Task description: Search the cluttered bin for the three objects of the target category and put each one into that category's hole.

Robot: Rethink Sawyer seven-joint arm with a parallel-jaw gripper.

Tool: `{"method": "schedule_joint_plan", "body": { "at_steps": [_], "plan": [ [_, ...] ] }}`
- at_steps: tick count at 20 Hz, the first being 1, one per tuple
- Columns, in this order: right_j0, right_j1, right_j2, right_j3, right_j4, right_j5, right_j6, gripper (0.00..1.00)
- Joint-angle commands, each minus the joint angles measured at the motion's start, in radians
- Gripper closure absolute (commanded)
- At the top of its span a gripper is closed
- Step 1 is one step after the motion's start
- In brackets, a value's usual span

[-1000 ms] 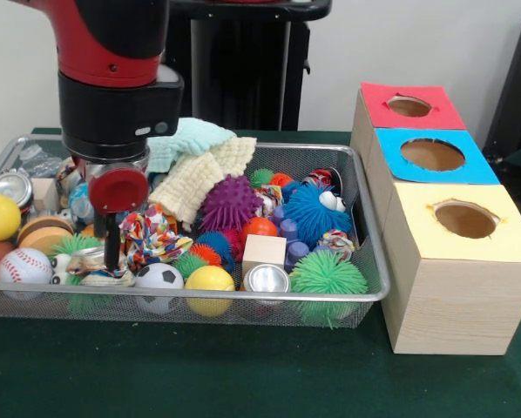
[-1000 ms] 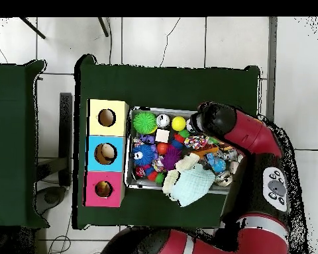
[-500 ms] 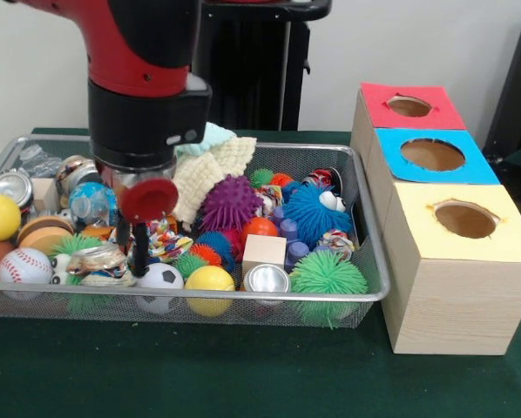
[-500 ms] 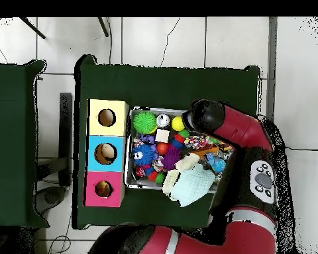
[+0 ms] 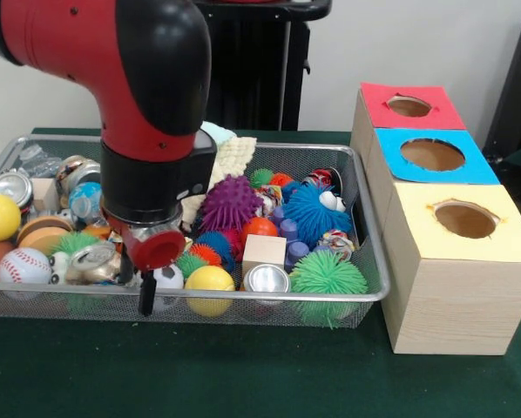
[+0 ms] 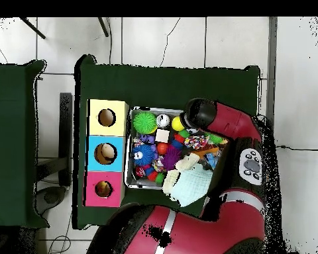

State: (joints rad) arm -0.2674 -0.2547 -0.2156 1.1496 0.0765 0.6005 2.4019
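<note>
Frontally, we see the gripper [image 5: 146, 296] low at the wire bin's [image 5: 365, 261] near rim, beside the soccer ball [image 5: 166, 277]; whether it grips, we cannot tell. Overhead, the arm [image 6: 218, 122] hides it. Three-holed boxes [image 6: 107, 153] stand on green cloth [image 6: 168, 79] over tiled floor [image 6: 155, 40].

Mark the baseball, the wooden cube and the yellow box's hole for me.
baseball [image 5: 23, 265], front view, its white face.
wooden cube [image 5: 263, 250], front view, its front face.
yellow box's hole [image 5: 465, 219], front view, the dark opening.
</note>
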Motion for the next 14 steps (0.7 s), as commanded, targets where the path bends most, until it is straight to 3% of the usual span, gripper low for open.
{"method": "schedule_joint_plan", "body": {
  "at_steps": [1,14],
  "plan": [
    [-0.003,0.033,0.057,0.015,-0.060,0.100,-0.056,0.00],
    [0.019,-0.129,0.048,0.158,-0.061,0.154,-0.046,0.00]
  ]
}}
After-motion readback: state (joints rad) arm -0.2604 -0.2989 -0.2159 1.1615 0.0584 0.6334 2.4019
